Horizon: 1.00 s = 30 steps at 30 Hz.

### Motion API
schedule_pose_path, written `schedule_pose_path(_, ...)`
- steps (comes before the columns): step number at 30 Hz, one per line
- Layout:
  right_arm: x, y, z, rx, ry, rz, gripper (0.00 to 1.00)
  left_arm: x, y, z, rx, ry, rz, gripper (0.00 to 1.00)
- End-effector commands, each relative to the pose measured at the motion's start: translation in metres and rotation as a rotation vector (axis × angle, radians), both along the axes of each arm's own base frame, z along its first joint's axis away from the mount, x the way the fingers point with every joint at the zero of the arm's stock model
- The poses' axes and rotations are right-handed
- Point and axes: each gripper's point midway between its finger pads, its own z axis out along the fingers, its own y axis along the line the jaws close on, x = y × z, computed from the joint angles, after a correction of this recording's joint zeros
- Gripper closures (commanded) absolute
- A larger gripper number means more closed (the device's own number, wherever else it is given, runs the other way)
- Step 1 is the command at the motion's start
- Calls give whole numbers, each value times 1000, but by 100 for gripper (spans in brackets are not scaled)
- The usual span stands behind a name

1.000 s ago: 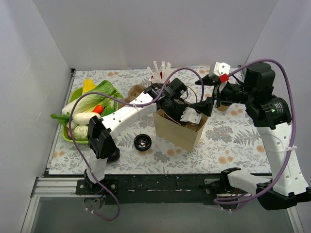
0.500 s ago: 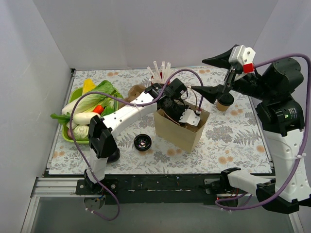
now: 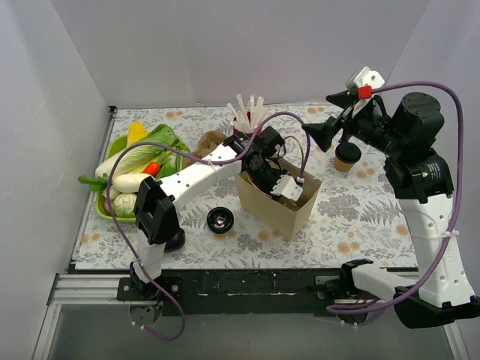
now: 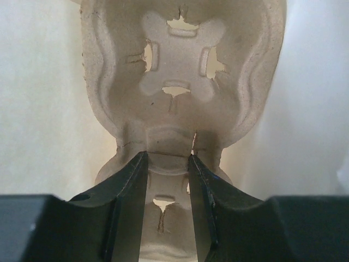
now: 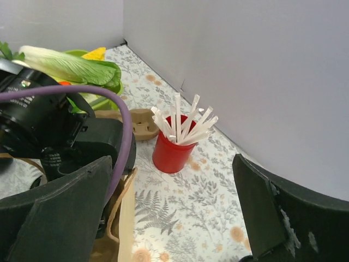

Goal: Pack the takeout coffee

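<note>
At the far left a green tray [image 3: 103,204] of leafy vegetables sits out of the way, and a small black lid [image 3: 220,220] lies on the table [image 3: 360,214] just left of the open paper bag [image 3: 271,208]. The left hand [image 4: 168,158] reaches down into that bag with its fingers clamped on the middle rib of the beige pulp cup carrier [image 4: 180,82], so the step in hand looks to be seating the carrier on the bag's floor. To do it well, lower it level with the wells facing up, let it rest flat, and let go only then, so the bag's walls do not tip it. Behind the bag stands the red cup of straws [image 5: 172,153], which should be left alone. Further right, the right hand [image 3: 330,118] hangs above the table with its fingers spread wide and nothing between them. The takeout coffee [image 3: 346,157] stands upright on the table just below and to the right of that hand, well outside the bag. A good fetch would come in from the side, close below the rim, and keep the cup upright.
</note>
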Motion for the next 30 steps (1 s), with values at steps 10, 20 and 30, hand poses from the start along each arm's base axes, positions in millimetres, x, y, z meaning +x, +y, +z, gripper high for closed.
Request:
schedule_pose_path(10,-58,33,15,103,122,437,4,0,-8,9,-60,-6,-28,100)
schedule_pose_path(20,-37,17,12,93,75,281,6,1,2,-7,-27,-72,-99,100)
schedule_pose_path(30,-23,5,6,73,67,204,5,9,-5,-3,-44,-97,-83,65)
